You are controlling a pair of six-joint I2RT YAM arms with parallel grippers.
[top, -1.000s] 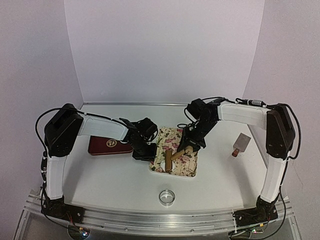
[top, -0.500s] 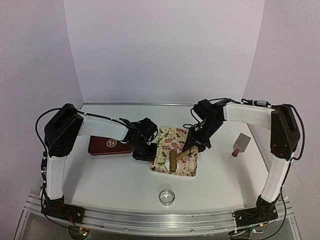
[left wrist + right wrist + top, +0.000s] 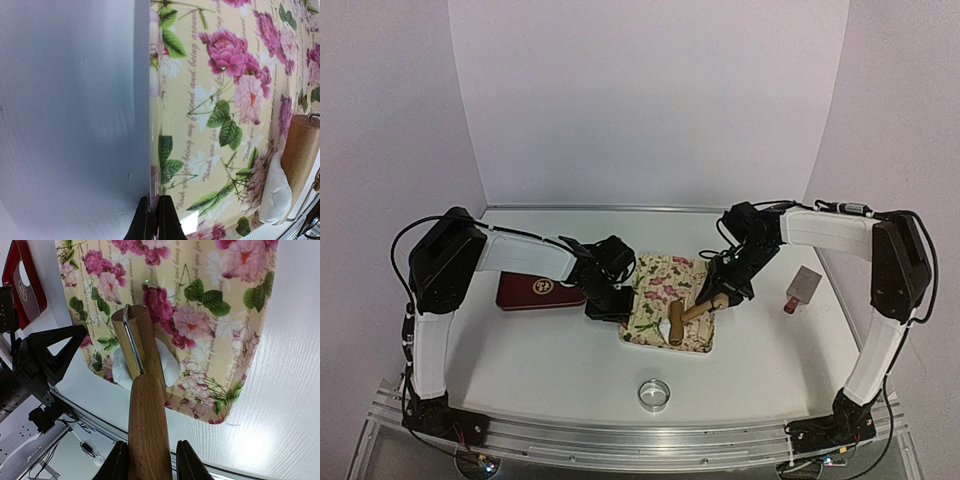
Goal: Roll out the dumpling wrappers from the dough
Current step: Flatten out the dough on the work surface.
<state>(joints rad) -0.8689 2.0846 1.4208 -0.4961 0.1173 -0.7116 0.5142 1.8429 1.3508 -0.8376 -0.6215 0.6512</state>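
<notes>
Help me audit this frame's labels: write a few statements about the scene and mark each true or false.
1. The right gripper grips the rolling pin by its handle. True.
2. The dough lies on the bare table. False: it lies on the floral tray, under the roller.
3. The left gripper has its jaws wide open. False: they are shut on the tray's rim.
4. The metal ring cutter sits between the tray and the arm bases. True.
5. The scraper lies left of the tray. False: it lies to the right; the red box is on the left.
</notes>
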